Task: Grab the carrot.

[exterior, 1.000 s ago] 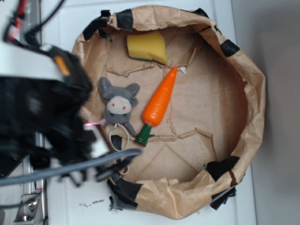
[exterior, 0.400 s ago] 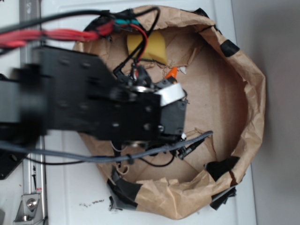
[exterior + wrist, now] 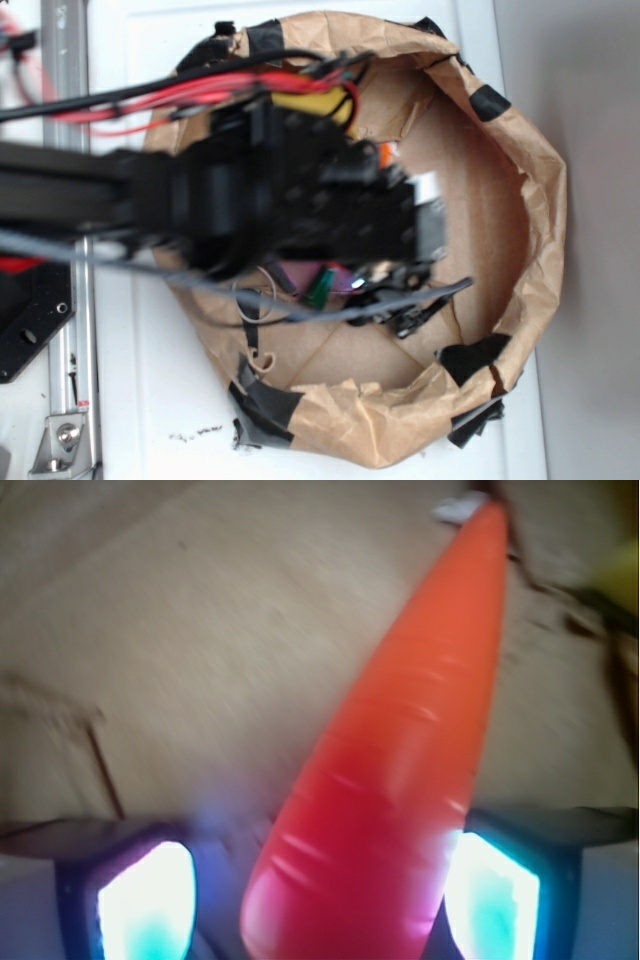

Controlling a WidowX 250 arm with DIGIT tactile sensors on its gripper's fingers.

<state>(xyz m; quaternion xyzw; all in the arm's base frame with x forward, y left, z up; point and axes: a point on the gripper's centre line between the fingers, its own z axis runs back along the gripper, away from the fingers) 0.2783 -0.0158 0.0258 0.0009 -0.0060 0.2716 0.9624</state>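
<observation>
A wide nest of crumpled brown paper (image 3: 520, 180), patched along its rim with strips of black tape, sits on the white worktop (image 3: 150, 400) and takes up most of it. Inside, near the far rim, a slice of yellow sponge wedge (image 3: 318, 104) peeks out from under red and black wires. Most of the nest's floor on the left side is hidden by the blurred black robot arm (image 3: 290, 205) reaching in over the left rim. Beneath the arm a thin pale loop of cord (image 3: 253, 298) lies on the paper floor, and just beside it a bit of dark green stem (image 3: 322, 288) shows.

The smooth bright orange toy carrot (image 3: 400, 750) lies on the brown paper floor, roughly in the middle of the nest under the arm; from outside only a speck of orange near the sponge and the green stem at the other end can be seen. Up close it is glossy, with faint shallow creases across its skin, thick at the near end and narrowing steadily to a point at the far end by a scrap of white.

The gripper (image 3: 320, 900) is spread apart, its two glowing pale fingers (image 3: 145, 900) standing either side of the carrot's thick end. The right finger looks very close to the carrot's side, the left one clearly apart from it; whether either actually touches I cannot tell through the blur.
</observation>
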